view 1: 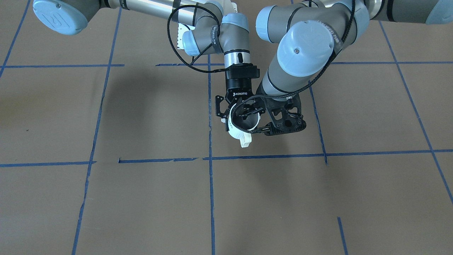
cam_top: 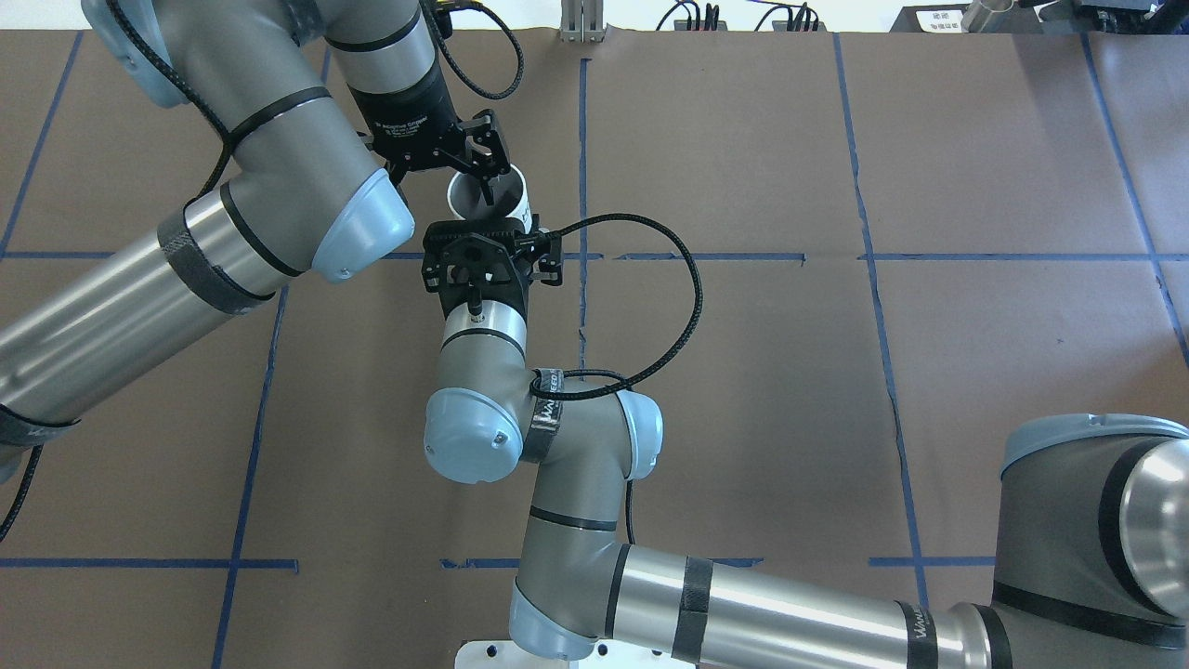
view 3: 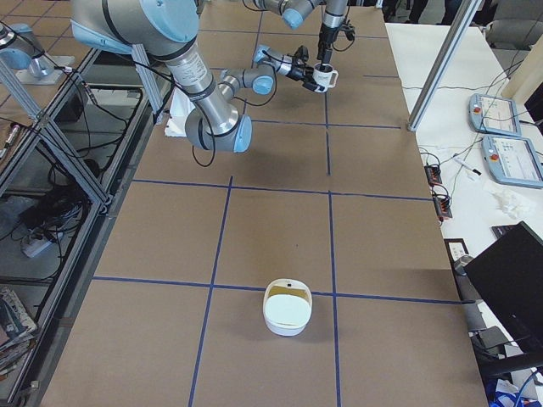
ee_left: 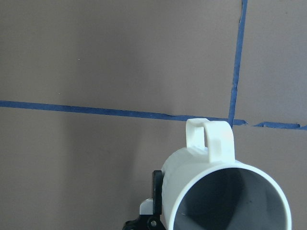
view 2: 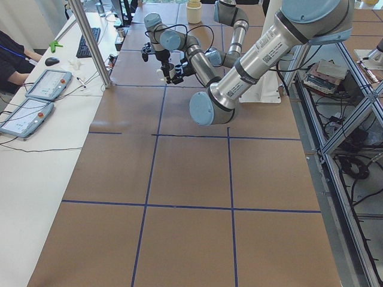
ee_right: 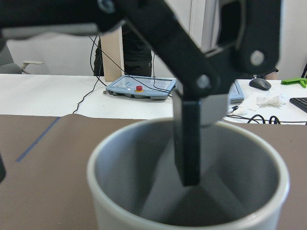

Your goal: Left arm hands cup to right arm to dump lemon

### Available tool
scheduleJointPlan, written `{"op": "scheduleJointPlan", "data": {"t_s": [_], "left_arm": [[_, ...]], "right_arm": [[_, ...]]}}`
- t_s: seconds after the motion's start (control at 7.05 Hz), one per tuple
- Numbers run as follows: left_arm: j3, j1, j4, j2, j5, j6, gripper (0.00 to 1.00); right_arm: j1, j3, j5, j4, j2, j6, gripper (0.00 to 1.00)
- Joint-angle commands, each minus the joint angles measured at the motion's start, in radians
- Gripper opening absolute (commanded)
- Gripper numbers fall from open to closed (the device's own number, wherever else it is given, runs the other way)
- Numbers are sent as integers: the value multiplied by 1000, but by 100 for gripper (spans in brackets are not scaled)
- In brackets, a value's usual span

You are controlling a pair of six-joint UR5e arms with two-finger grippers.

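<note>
The cream-white cup (view 1: 236,134) hangs over the brown table near its middle, handle toward the operators' side. My left gripper (view 1: 254,122), black with a looped cable, is open at the cup's rim, with one finger (ee_right: 189,139) inside the mouth. My right gripper (view 1: 235,118), marked ROBOTIQ, reaches in level from the robot's side and holds the cup, its jaws on either side of the cup body; one pale pad (ee_left: 145,209) sits next to the cup's wall. The cup also shows in the overhead view (cam_top: 509,203) and the left wrist view (ee_left: 192,182). No lemon is visible; the cup's bottom is hidden.
A white bowl (view 3: 287,309) with a yellowish inside stands on the table toward the robot's right end. Blue tape lines (view 1: 210,198) grid the brown table. Operator desks with control pendants (view 3: 496,114) line the far side. Both arms' elbows crowd the space near the cup.
</note>
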Motion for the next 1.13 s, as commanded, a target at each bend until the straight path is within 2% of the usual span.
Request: {"op": "scheduleJointPlan", "data": {"t_s": [0.0, 0.99], "left_arm": [[22, 0, -61, -1, 0, -50, 94], [18, 2, -61, 5, -2, -50, 92]], "right_arm": [[-5, 2, -3, 1, -2, -1, 6], [-5, 2, -2, 1, -4, -1, 6]]}}
